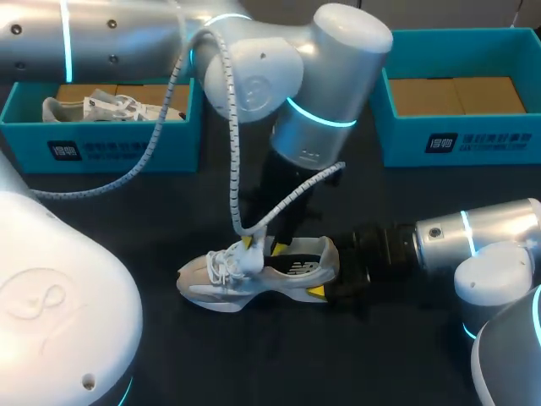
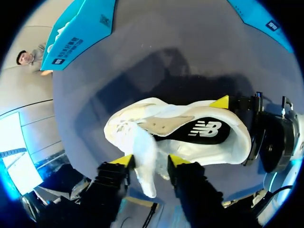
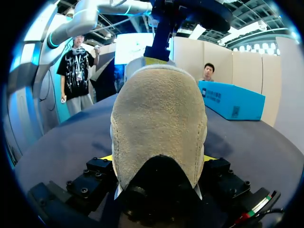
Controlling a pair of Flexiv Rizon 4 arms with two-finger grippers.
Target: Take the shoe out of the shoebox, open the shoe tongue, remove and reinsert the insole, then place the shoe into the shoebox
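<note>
A white sneaker [image 1: 254, 271] stands upright in the middle of the dark table, toe to the left. My right gripper [image 1: 325, 271] comes in from the right and is shut on the heel [image 3: 159, 128], one yellow tip on each side. My left gripper [image 1: 262, 247] reaches down from above onto the laces. In the left wrist view the white tongue [image 2: 145, 164] stands up between the left gripper's [image 2: 151, 160] yellow tips. One fingertip [image 2: 124, 160] lies against it; a narrow gap shows at the other. The dark insole [image 2: 204, 130] shows inside the shoe.
A teal shoebox [image 1: 110, 144] at the back left holds a second white shoe [image 1: 101, 108]. Another teal shoebox [image 1: 456, 144] at the back right shows only its brown bottom. A grey coiled cable [image 1: 232, 161] hangs from my left arm over the shoe.
</note>
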